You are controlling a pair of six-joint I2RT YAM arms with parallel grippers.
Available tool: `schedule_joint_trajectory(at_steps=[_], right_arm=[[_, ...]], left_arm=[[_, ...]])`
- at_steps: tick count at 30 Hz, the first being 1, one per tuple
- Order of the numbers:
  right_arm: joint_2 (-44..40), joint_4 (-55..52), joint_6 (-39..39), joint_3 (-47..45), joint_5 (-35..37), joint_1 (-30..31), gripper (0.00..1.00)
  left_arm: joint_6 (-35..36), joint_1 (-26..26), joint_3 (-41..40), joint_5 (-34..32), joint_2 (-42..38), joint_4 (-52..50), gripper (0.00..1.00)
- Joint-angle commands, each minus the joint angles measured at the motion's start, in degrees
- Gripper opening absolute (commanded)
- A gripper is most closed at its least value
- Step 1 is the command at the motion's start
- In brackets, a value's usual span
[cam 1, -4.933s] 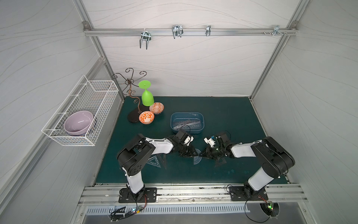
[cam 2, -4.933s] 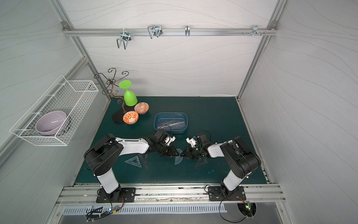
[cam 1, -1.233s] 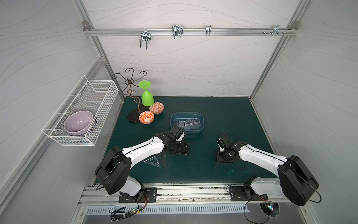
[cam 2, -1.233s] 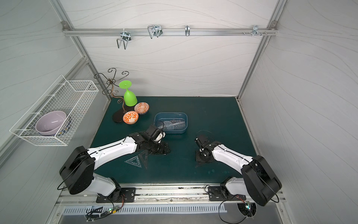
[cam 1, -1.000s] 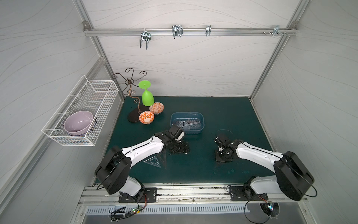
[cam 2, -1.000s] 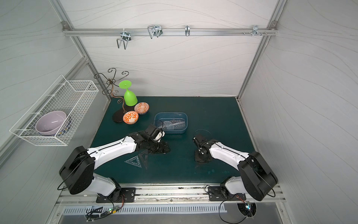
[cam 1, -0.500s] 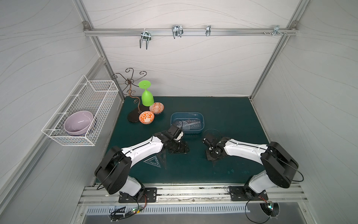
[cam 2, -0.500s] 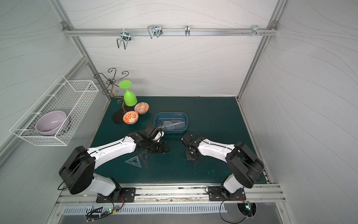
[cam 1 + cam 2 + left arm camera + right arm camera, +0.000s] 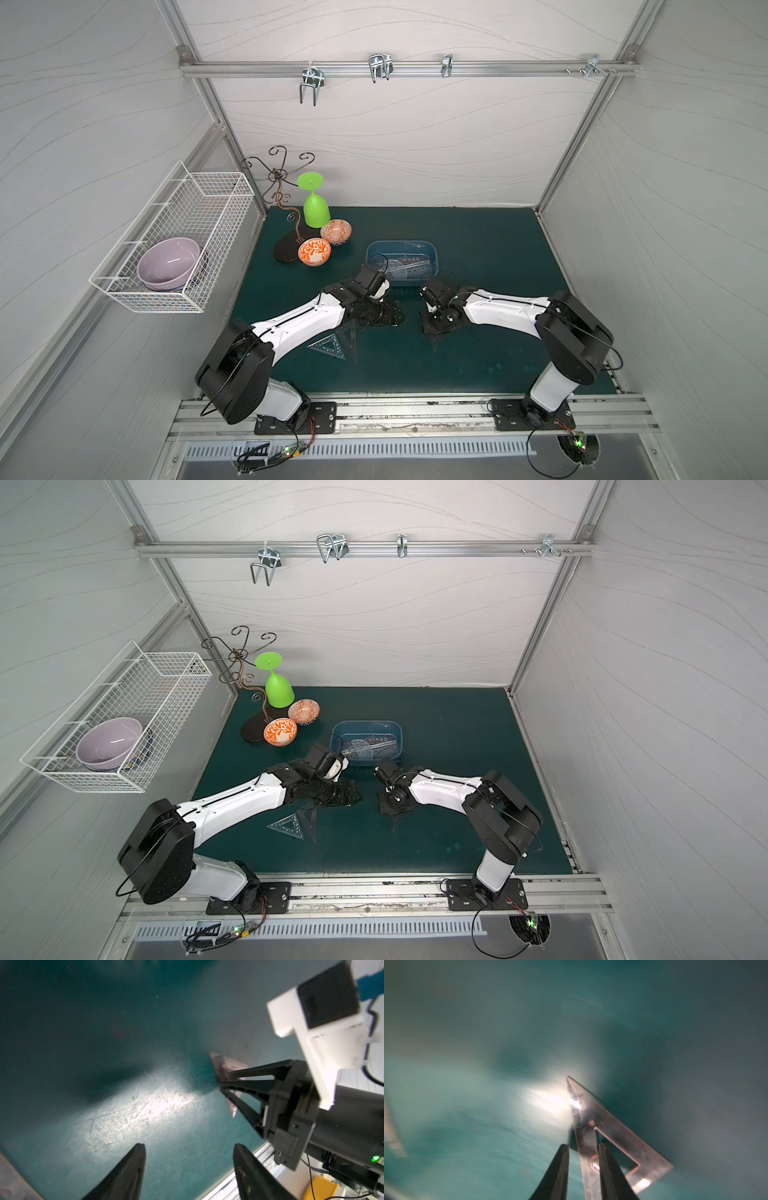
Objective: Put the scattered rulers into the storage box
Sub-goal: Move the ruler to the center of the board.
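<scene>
Two clear plastic triangle rulers (image 9: 328, 345) lie on the green mat (image 9: 478, 249), not tidied yet. Up off the mat, the right gripper (image 9: 581, 1147) pinches a thin smoky pink triangle ruler (image 9: 591, 1113) by its edge, likely to carry it to the small blue plastic storage box (image 9: 399, 244) nearby. The left gripper (image 9: 189, 1147) is wide open, holding nothing

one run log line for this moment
left gripper open, empty | right gripper gripping smoky set square | storage box holds rulers

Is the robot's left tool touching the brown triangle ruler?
Apart. The left wrist view shows the left tool open over the mat, with the brown triangle ruler well away from it, gripped in the right tool.
</scene>
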Motion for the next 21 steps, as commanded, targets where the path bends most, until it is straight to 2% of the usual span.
schedule_joint_trajectory(at_steps=[1, 7, 15, 17, 21], right_arm=[[6.5, 6.7, 0.2, 1.2, -9.2, 1.6, 0.29], [6.4, 6.3, -3.1, 5.3, -13.5, 1.7, 0.29], [-4.5, 19.8, -5.2, -5.7, -17.5, -2.4, 0.28], [-4.6, 23.3, -4.5, -7.7, -18.7, -3.7, 0.25], [-0.3, 27.0, -3.9, -8.0, -23.1, -5.6, 0.10]], left_arm=[[0.1, 1.0, -0.4, -0.2, -2.4, 1.7, 0.71], [-0.4, 1.8, -1.2, -0.8, -3.1, 2.0, 0.72], [-4.1, 5.6, -3.6, 2.0, -2.9, 6.0, 0.64], [-4.2, 5.9, -3.4, 1.7, -2.7, 6.7, 0.62], [-5.3, 6.9, -4.2, 2.1, -0.9, 8.7, 0.61]])
